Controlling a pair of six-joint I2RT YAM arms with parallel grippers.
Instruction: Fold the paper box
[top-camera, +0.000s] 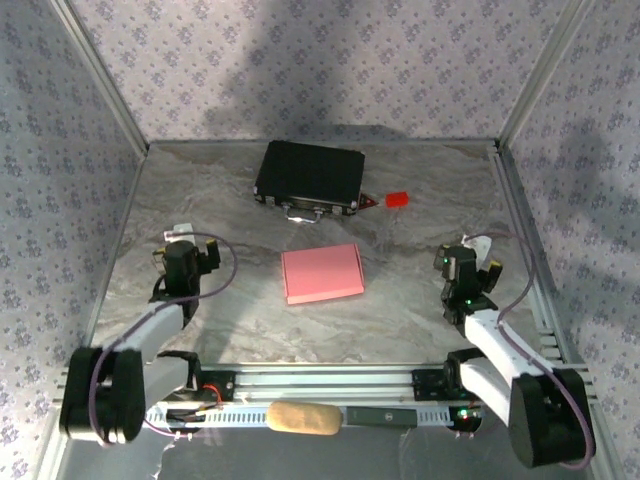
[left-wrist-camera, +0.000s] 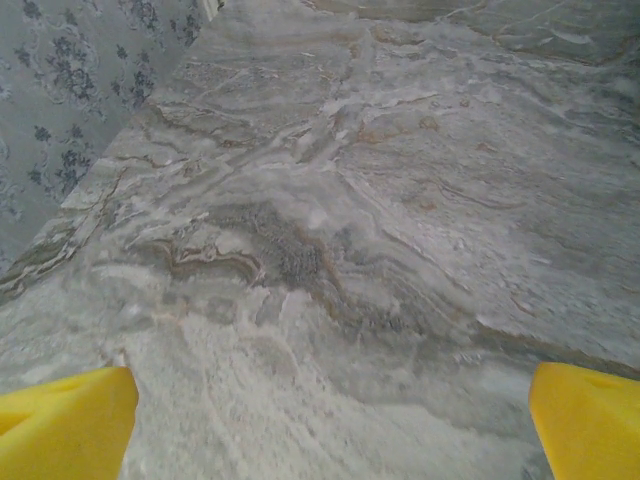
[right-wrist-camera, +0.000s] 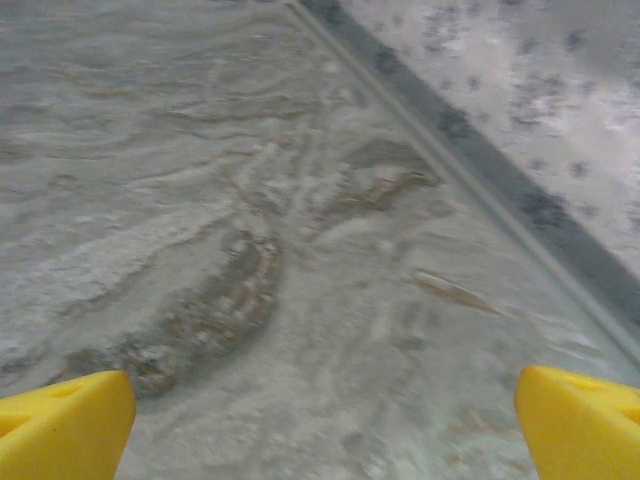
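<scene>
Top view recorded the box lying flat between the left gripper and right gripper, touching neither. The case beyond them was shut. Wrist views recorded both jaw pairs spread wide over bare table.

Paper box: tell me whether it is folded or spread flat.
Folded up. The paper box lies as a plain closed rectangle, a thin side wall showing along its near edge, no tabs spread out.

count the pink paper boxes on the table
1. The paper box lies near the middle of the table, just in front of the black case. Another small one could be hidden behind that case.
</scene>
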